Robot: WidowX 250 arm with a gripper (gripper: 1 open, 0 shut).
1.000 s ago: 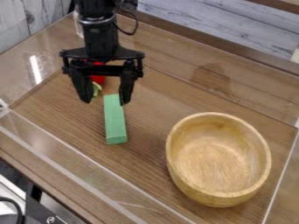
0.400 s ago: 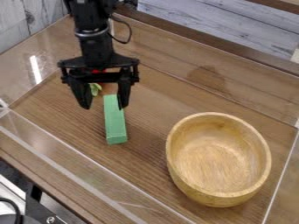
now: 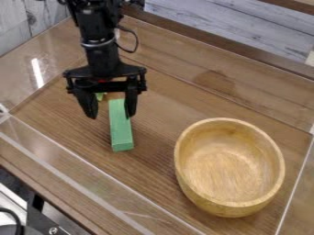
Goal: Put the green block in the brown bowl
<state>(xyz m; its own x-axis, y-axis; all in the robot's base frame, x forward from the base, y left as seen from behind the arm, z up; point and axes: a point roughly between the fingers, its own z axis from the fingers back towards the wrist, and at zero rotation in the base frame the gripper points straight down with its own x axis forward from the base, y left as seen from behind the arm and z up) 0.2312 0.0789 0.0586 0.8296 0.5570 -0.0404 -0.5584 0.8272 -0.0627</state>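
Note:
The green block (image 3: 120, 128) lies flat on the wooden table, a long bar running from under the gripper toward the front. My gripper (image 3: 108, 103) points straight down over the block's far end, open, with one black finger (image 3: 88, 102) left of the bar and the other on its right. Nothing is gripped. A small red toy shows between the fingers behind the block's far end. The brown bowl (image 3: 229, 165) sits empty at the right front, well apart from the block.
A clear plastic wall (image 3: 73, 174) runs along the table's front and left edges. Pale planks stand behind the table at the back.
The gripper has sunk a little toward the block's far end and stayed open. The block and bowl have not moved.

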